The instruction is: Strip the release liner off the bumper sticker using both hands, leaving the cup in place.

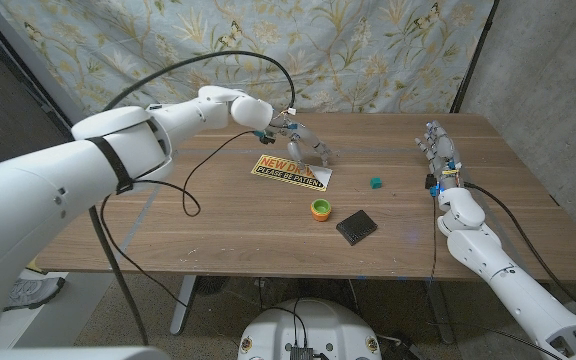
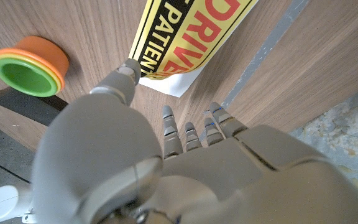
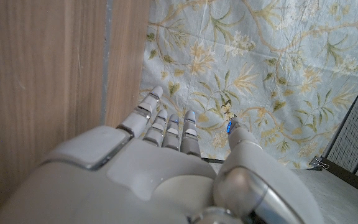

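Approach stage: left hand (image 1: 303, 140) hovers over the sticker (image 1: 290, 171), fingers spread, empty. Right hand (image 1: 441, 155) waits apart, open. Next: pin sticker, catch a liner corner.

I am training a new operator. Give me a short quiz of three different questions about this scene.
1. True or false: the right hand touches the sticker.
2. Which lies nearest the cup? A: black square; B: green block; C: right hand.
3. Fill in: the left hand is over the sticker's ____ edge.

Key: 1 false; 2 A; 3 far.
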Robot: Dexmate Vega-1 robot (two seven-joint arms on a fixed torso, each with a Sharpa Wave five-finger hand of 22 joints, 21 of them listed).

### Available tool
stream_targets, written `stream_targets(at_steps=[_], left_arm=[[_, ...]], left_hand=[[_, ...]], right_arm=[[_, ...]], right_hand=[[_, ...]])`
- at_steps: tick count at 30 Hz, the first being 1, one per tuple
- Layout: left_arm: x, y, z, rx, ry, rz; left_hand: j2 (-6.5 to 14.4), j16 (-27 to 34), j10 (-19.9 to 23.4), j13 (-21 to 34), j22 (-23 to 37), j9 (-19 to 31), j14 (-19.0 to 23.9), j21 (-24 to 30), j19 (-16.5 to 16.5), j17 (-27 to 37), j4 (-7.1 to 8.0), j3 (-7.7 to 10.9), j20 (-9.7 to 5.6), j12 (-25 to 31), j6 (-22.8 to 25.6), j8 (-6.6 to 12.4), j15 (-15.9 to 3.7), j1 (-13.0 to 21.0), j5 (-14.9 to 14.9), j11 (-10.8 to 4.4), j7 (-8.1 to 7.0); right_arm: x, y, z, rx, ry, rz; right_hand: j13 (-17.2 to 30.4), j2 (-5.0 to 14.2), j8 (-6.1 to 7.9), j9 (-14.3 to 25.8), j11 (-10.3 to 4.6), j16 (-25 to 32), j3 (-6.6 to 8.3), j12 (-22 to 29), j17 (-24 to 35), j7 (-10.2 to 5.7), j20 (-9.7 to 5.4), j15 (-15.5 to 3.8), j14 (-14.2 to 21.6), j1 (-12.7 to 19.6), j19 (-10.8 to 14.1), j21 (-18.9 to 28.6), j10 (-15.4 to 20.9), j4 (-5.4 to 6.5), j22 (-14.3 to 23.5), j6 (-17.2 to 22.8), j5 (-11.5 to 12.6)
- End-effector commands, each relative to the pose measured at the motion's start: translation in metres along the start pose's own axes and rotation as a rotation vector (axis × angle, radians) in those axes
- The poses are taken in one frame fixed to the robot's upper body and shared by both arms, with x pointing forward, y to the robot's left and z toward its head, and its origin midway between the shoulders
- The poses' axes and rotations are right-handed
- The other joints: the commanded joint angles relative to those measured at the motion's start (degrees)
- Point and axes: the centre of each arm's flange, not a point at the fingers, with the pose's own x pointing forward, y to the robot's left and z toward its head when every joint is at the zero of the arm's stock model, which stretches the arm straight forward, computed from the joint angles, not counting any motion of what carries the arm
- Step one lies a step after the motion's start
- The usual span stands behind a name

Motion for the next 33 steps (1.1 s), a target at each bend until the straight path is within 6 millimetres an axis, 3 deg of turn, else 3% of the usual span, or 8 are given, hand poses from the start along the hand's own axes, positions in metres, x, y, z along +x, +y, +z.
stream_targets(at_steps=[1,13,33], left_arm=[[-0.017,-0.007,-0.004,0.009,0.05,0.021],[-0.021,-0.015,-0.011,0.04,0.098,0.083],[-0.006,-0.017,-0.016,0.053,0.093,0.158]], left_hand=[[0.14,0.42,0.71,0.19,0.14,0.3,0.4,0.5,0.51,0.18,-0.18,-0.2,-0.07,0.22,1.09,0.73,0.03,0.76,0.32,-0.18,-0.15],[0.48,0.8,2.27,0.31,0.18,0.91,2.15,0.87,1.78,0.19,-0.25,-0.61,-0.08,0.52,2.69,1.75,-0.45,1.53,0.68,-0.64,-0.14],[0.62,1.14,5.19,0.49,0.23,1.75,5.18,1.24,3.64,0.17,-0.27,-1.45,-0.13,1.08,5.68,3.55,-1.39,2.6,1.41,-1.18,0.43]], right_arm=[[0.0,0.008,-0.003,-0.006,0.012,0.008],[0.002,0.008,-0.009,-0.005,0.026,0.001],[0.005,-0.004,-0.013,-0.007,0.034,-0.02]], right_hand=[[0.05,0.03,0.27,0.1,0.12,0.24,0.24,0.36,0.13,0.35,0.2,0.08,-0.12,0.48,-0.15,0.44,-0.06,-0.06,0.09,0.38,-0.03],[0.06,0.0,0.27,0.11,0.19,0.26,0.25,0.35,0.13,0.41,0.24,0.06,-0.09,0.5,-0.1,0.47,-0.08,-0.06,0.09,0.4,-0.05],[0.06,-0.05,0.23,0.11,0.13,0.25,0.24,0.33,0.12,0.39,0.25,0.05,-0.14,0.51,-0.18,0.44,-0.18,-0.08,0.09,0.32,-0.07]])
